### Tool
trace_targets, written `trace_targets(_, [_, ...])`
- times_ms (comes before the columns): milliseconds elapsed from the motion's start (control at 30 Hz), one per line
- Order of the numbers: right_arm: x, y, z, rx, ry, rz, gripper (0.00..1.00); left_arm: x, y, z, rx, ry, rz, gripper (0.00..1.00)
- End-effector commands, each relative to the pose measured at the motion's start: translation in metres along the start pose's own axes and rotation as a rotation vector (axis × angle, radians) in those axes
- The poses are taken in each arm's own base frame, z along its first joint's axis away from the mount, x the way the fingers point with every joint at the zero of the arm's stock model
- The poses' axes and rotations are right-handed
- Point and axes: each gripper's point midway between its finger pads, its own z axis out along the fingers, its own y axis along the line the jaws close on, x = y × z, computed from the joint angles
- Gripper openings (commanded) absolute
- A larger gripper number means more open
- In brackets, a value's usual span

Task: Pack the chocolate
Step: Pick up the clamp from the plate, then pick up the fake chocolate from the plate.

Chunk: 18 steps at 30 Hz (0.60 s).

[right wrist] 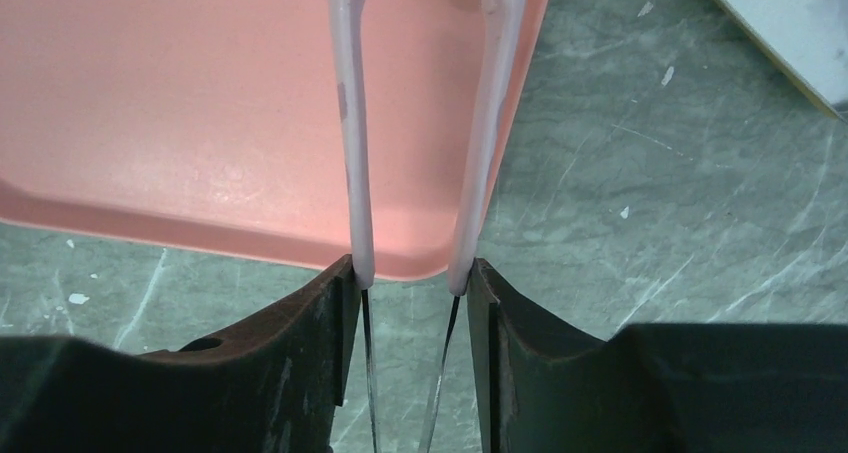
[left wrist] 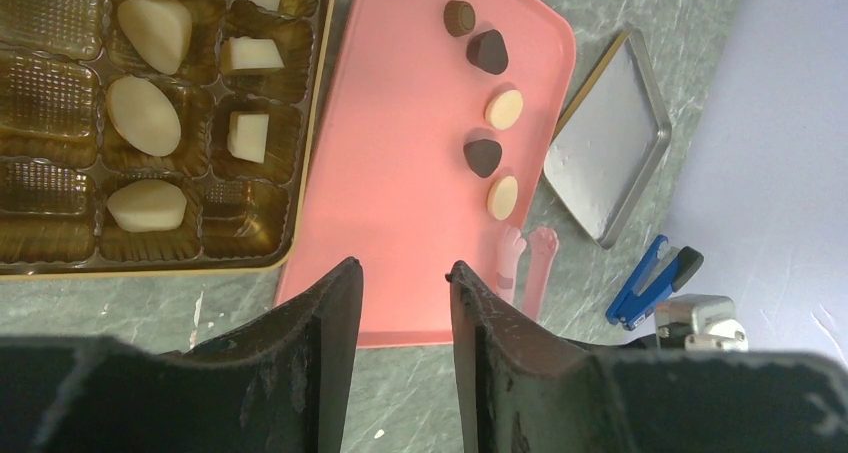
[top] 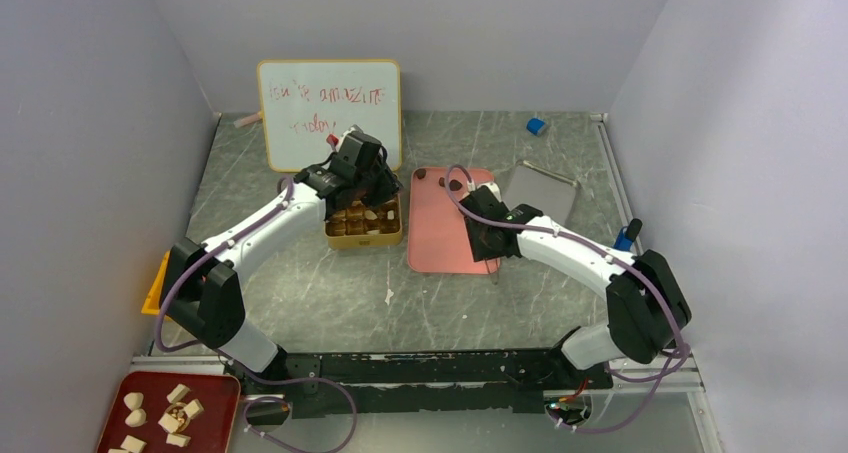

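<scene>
Six chocolates (left wrist: 483,157) lay unpacked near far edge of pink tray (left wrist: 400,123). Gold box (left wrist: 50,93) had few pale pieces (left wrist: 143,113), approx. half of visible cells empty. R gripper (right wrist: 411,265) pinched pink tweezers (right wrist: 352,173); L gripper (left wrist: 402,266) fingers spread, empty.

There are four dark chocolates (left wrist: 487,51), two tan chocolates (left wrist: 504,109) and one pink tray (left wrist: 400,173).

Left gripper (left wrist: 400,269) at 6 o'clock, jaws apart, nothing between. Six chocolate pieces (left wrist: 483,157) line the pink tray (left wrist: 400,153) toward 1 o'clock, pink tongs (left wrist: 512,258) tips just below them. Gold box (left wrist: 150,265) at 10 o'clock holds pale chunks (left wrist: 145,113); metal tray (left wrist: 610,153) at 3 o'clock.
</scene>
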Motion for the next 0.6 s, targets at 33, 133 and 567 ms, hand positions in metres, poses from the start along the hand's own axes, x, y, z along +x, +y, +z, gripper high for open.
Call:
trace_targets(33, [0.01,-0.001,0.011,0.009,0.043,0.016,0.48,-0.012,-0.016,-0.014,0.065,-0.03,-0.01,0.43])
trace_targets(133, [0.013,-0.001,0.017,0.014,0.061,0.017,0.48,-0.014,-0.017,-0.013,0.066,-0.03,-0.014,0.43])
trace_targets(567, [0.009,-0.002,0.04,0.013,0.107,0.026,0.5,-0.02,-0.015,-0.005,0.065,-0.022,-0.026,0.43])
